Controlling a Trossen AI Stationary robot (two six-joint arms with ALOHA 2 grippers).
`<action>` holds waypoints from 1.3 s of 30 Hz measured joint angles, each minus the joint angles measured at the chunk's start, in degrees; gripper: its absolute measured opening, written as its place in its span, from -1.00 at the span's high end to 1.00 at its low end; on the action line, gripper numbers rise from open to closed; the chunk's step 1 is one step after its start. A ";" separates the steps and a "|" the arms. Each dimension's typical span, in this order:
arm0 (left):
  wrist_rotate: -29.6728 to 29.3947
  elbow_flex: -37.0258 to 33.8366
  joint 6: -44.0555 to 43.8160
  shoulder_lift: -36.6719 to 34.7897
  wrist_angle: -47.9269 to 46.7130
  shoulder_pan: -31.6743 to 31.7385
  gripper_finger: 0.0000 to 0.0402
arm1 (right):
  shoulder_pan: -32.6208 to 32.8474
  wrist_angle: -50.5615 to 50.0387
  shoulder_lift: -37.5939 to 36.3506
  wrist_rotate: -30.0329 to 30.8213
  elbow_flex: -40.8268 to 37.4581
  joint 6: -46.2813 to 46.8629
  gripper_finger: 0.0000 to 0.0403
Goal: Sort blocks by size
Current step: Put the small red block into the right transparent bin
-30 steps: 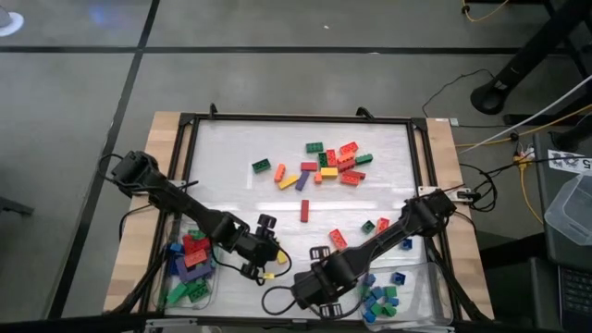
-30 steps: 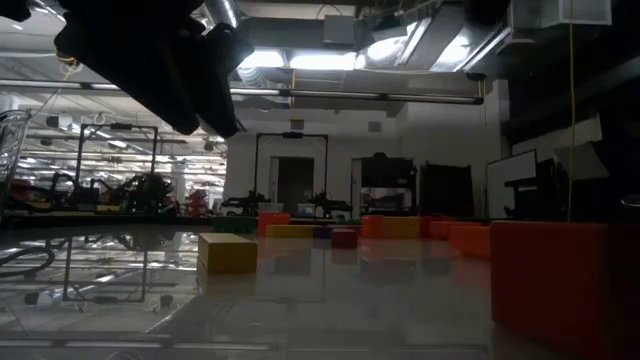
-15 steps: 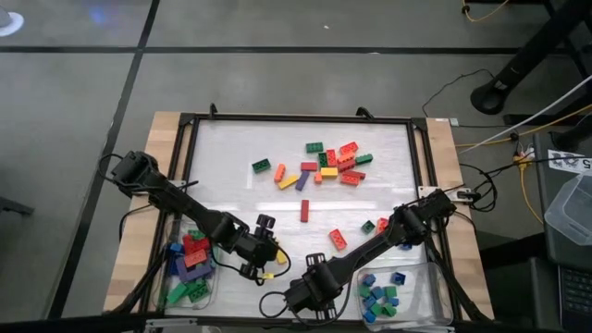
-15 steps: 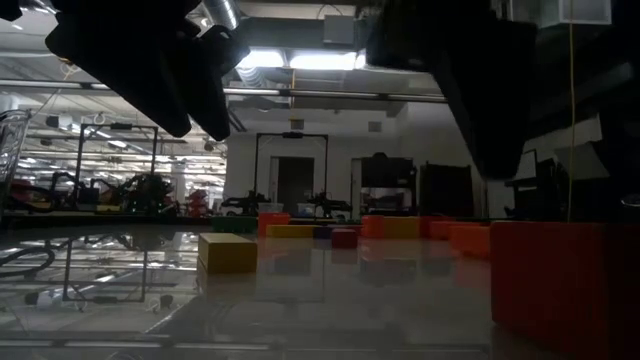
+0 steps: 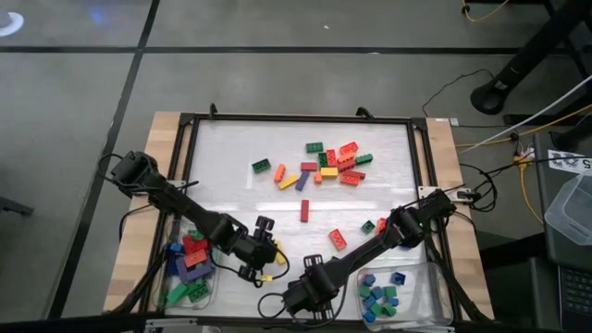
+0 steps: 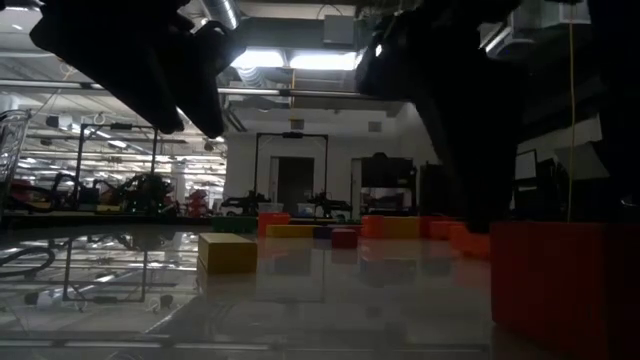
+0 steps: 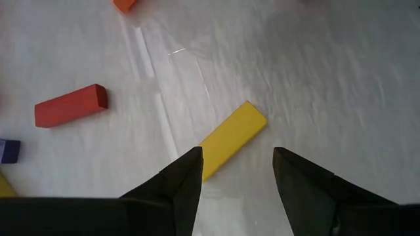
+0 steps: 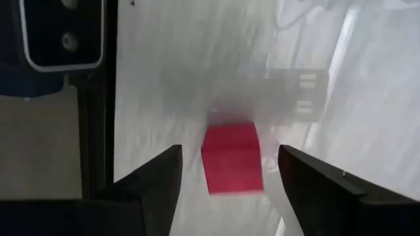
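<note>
Now both claws stand apart over the table's near edge, each above a brick and holding nothing.

Left gripper (image 7: 236, 172) has its two dark fingers spread, and a long yellow rectangular plastic brick (image 7: 231, 139) lies flat on the white table sheet (image 5: 231, 148) just beyond and between the tips, apart from them; a long red brick (image 7: 70, 105) lies farther off. Right gripper (image 8: 224, 172) is likewise parted, with a small red square brick (image 8: 231, 157) on the sheet between its fingers, untouched, close to the table's dark frame. From above, the main scatter of mixed coloured bricks (image 5: 326, 164) sits toward the far right of the sheet. A clear plastic tray (image 5: 211, 289) at the near-left corner holds larger bricks; another clear tray (image 5: 418, 277) at the near-right corner holds small blue and green ones.
</note>
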 joint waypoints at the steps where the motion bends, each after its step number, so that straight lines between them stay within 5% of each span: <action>1: 0.01 0.00 -0.04 0.00 0.02 -0.17 0.14 | 0.00 0.10 0.18 -0.04 -0.01 -0.02 -0.24; 9: 0.01 0.00 0.24 0.00 0.06 -0.61 0.14 | 0.00 -0.81 1.66 -0.85 -0.17 -1.64 -0.18; 17: 0.01 0.00 0.90 0.00 0.20 -0.61 0.14 | 0.00 -1.68 1.70 -0.92 -0.71 -3.17 0.36; 29: 0.03 0.00 1.38 0.00 0.20 -0.12 0.14 | -1.14 -19.26 1.70 -5.46 2.96 -3.15 0.36; 39: 0.00 0.00 1.77 0.00 -0.01 2.49 0.14 | -5.81 -18.71 -1.71 -15.93 6.36 -4.46 0.34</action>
